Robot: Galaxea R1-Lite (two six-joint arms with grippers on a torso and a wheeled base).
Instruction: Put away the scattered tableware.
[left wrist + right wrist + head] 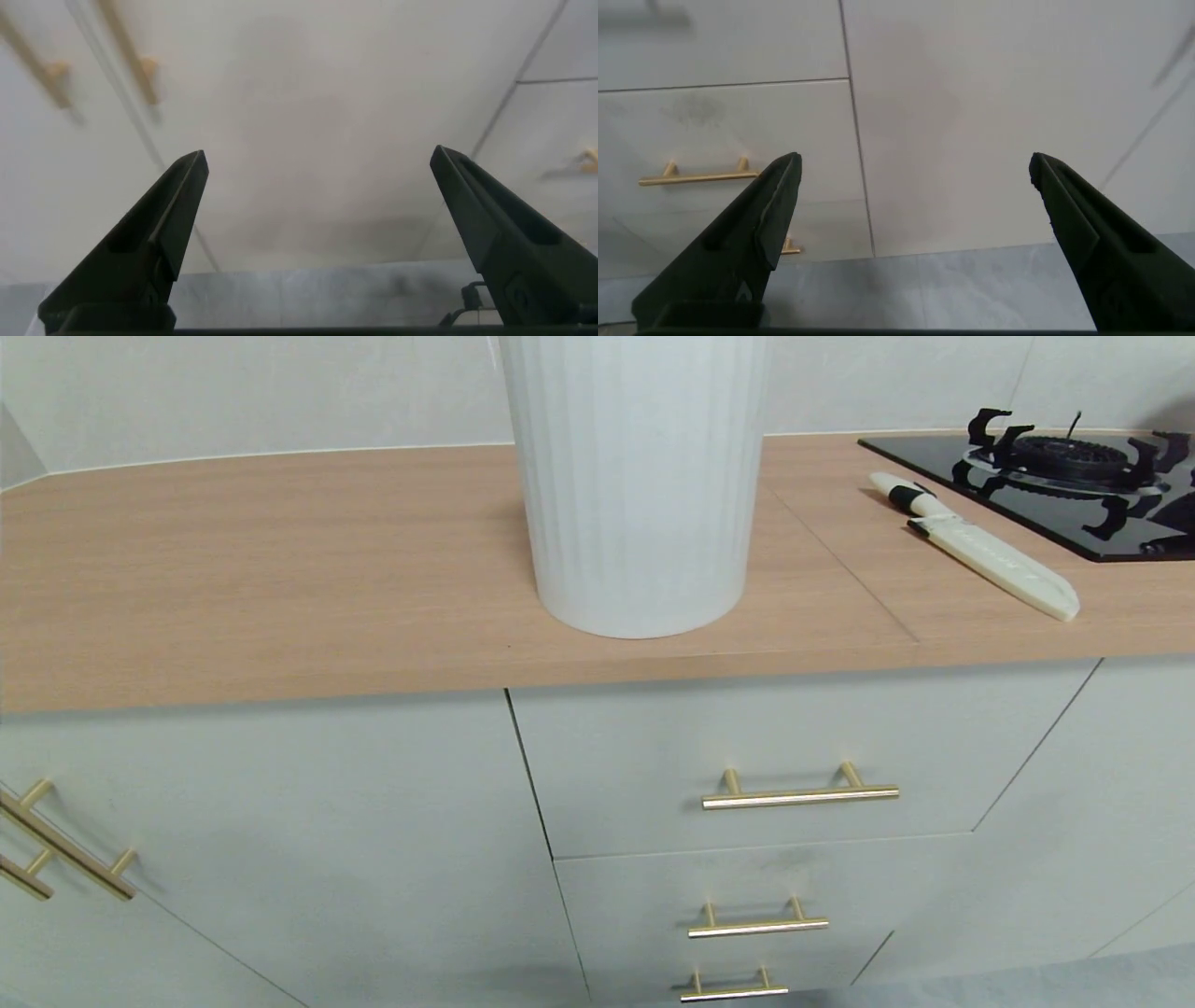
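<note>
A cream-bladed knife (980,547) with a cream and black handle lies on the wooden counter (280,569) at the right, beside the hob. A tall white ribbed container (639,485) stands at the counter's front edge, near the middle. My left gripper (318,163) is open and empty, low down, facing the pale cabinet fronts. My right gripper (910,168) is open and empty too, facing a drawer front with a brass handle (699,175) and the grey floor below.
A black gas hob (1064,485) with a burner sits at the counter's far right. Below the counter are pale drawers with brass bar handles (798,793), stacked under the container. A cabinet door with brass handles (65,849) is at the lower left.
</note>
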